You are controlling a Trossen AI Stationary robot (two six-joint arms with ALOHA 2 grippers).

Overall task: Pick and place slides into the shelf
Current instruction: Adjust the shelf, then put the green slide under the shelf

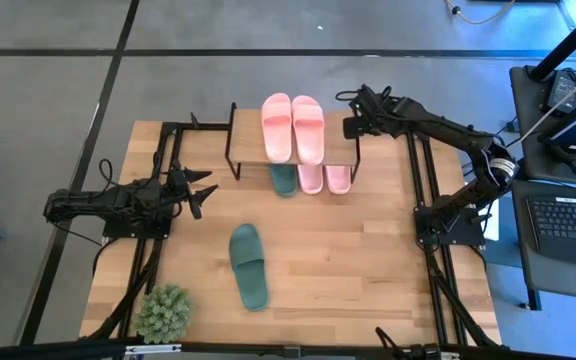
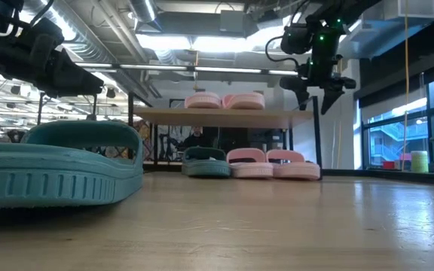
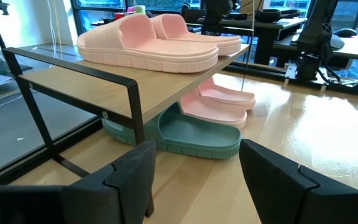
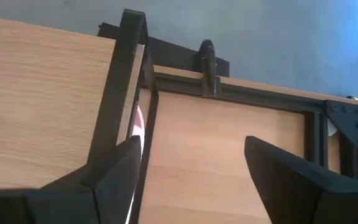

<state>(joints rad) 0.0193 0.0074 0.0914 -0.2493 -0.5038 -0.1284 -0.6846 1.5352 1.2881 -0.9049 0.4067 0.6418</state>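
The shelf [image 1: 248, 135] stands at the table's far middle. Two pink slides [image 1: 276, 127] [image 1: 308, 128] lie on its top board. Beneath it, on the table, lie a green slide [image 1: 284, 180] and two pink slides [image 1: 311, 178] [image 1: 338, 178]. They also show in the left wrist view [image 3: 197, 134]. A second green slide [image 1: 249, 265] lies sole-down on the table's near middle. It is close to the low camera [image 2: 51, 169]. My left gripper [image 1: 203, 190] is open and empty, left of the shelf. My right gripper [image 1: 353, 125] is open and empty above the shelf's right end [image 2: 321, 90].
A small green potted plant [image 1: 164, 312] stands at the table's near left corner. Black frame rails [image 1: 423, 170] run along the table's left and right sides. Bare wood lies between the loose green slide and the shelf.
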